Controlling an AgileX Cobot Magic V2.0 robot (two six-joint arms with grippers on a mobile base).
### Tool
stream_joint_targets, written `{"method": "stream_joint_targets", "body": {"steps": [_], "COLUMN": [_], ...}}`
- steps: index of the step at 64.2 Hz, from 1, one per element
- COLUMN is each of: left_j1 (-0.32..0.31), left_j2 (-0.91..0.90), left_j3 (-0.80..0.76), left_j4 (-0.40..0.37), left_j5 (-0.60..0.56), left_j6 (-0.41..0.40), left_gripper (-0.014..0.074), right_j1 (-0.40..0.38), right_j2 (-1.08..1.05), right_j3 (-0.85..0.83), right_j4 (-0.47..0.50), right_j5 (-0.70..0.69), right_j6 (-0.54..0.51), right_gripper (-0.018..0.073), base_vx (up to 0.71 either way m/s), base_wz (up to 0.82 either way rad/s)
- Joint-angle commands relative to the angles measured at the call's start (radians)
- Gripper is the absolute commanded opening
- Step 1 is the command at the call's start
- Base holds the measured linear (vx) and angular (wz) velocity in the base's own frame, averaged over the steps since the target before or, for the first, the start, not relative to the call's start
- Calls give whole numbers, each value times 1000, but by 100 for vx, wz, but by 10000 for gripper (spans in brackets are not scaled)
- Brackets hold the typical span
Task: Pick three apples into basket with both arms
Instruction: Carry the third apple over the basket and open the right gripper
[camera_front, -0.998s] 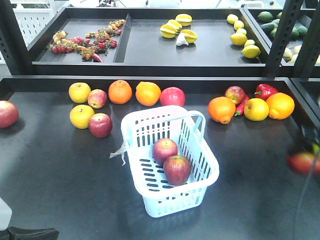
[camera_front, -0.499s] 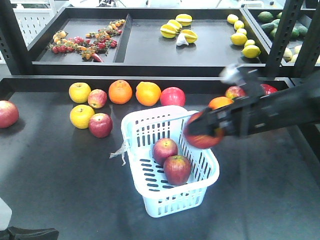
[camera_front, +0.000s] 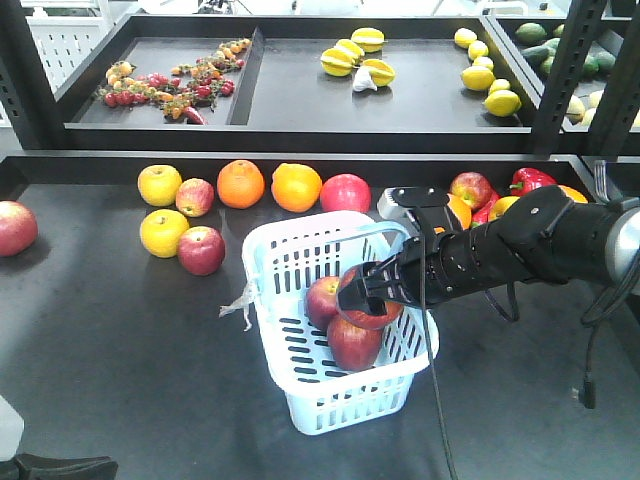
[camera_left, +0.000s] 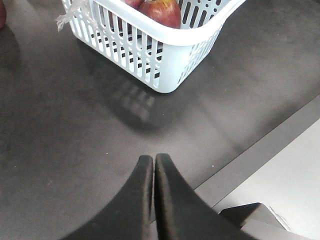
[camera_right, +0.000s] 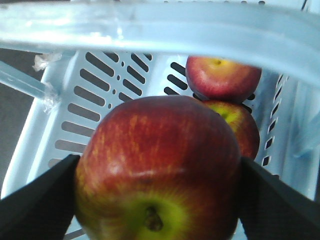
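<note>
The right end effector (camera_front: 368, 297) grips one apple (camera_front: 372, 308) above the basket's (camera_front: 300, 400) interior, where two apples already lie: one (camera_front: 322, 298) toward the far wall, one (camera_front: 352, 344) nearer the front. The basket stands mid-bench (camera_front: 120, 380). Behind it to the left lie two more red apples and two yellow fruits. The left end effector (camera_left: 152, 165) has its fingers pressed together, empty, near the basket's front corner.
</note>
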Motion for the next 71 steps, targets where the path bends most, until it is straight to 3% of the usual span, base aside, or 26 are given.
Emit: {"method": "stream_joint_targets", "body": {"steps": [1, 9, 13, 32, 37, 43, 56, 71], "left_j1": [-2, -2, -2, -2, -2, -2, -2, -2], "left_j2": [-1, -1, -1, -1, -1, -1, -1, -1], "left_j3": [-23, -23, -23, -23, -23, -23, -23, -23], "left_j4": [-19, -19, -19, -19, -20, -20, -21, -22], "left_j5": [-50, -50, -50, -49, -49, -49, -49, -38], "left_j6": [-10, -10, -10, -10, -10, -10, -10, -11], "left_gripper": [-8, -8, -8, -8, -8, -8, -8, -8], "right_j1": [-2, -2, -2, -2, -2, -2, -2, -2], "right_j2": [-45, -45, -45, -84, -113, -156, -247, -442], "right_j3": [-26, -26, -26, -26, -26, -26, -26, -22], "right_j4": [33, 33, 33, 32, 32, 32, 14, -70], "right_j5": [-16, -14, -14, 12, 43, 107, 262, 465], "right_j6": [-18, -21, -25, -51, -42, -34, -30, -29], "right_gripper": [554, 699, 727, 671, 608, 450, -15, -4], "base_vx": [0, 0, 0, 0, 0, 0, 0, 0], "base_wz": [0, 0, 0, 0, 0, 0, 0, 0]}}
